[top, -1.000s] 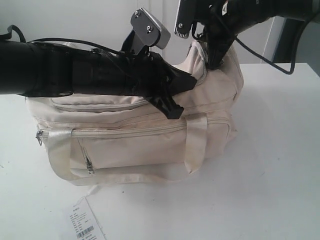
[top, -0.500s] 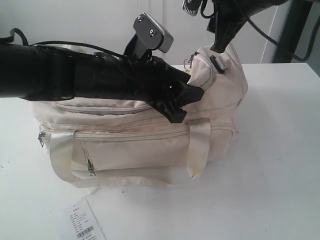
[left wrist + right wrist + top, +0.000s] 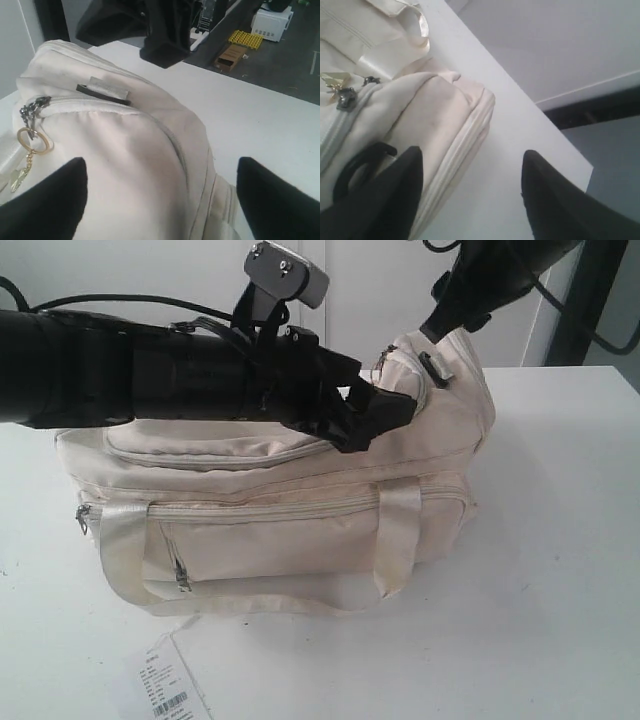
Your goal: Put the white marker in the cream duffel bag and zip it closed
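The cream duffel bag lies on the white table, its top zip drawn to the right end, where the pull and a gold ring hang. A black end clip sits just beyond the pull. My left gripper hovers open over the bag's right end, with its fingers spread wide and nothing held. My right gripper hangs open above that same end, over the bag's edge and the table. The white marker is not visible in any view.
A barcode paper tag lies on the table in front of the bag. The bag's handle straps drape down its front. The table's edge runs close behind the bag's right end, with floor clutter beyond.
My right gripper let go of the bag's raised right end and rose up and away. The bag end settled lower. My left arm lifted slightly above the bag top.
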`<act>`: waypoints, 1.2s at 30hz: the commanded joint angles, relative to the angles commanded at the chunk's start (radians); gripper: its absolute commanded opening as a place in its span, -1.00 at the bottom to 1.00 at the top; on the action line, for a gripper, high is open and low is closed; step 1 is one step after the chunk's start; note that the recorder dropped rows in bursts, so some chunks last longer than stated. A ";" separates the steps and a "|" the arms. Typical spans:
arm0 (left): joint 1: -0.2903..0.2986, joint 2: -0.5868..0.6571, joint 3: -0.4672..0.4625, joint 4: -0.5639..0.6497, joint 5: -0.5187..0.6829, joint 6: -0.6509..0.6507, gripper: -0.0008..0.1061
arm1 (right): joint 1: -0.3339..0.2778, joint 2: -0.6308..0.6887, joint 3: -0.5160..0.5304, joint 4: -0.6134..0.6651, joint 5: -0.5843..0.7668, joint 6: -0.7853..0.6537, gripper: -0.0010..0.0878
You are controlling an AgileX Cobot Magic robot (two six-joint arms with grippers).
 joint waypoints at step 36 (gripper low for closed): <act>0.015 -0.193 0.000 0.112 -1.061 0.405 -0.99 | -0.127 -0.125 0.004 0.398 0.409 -0.202 -0.98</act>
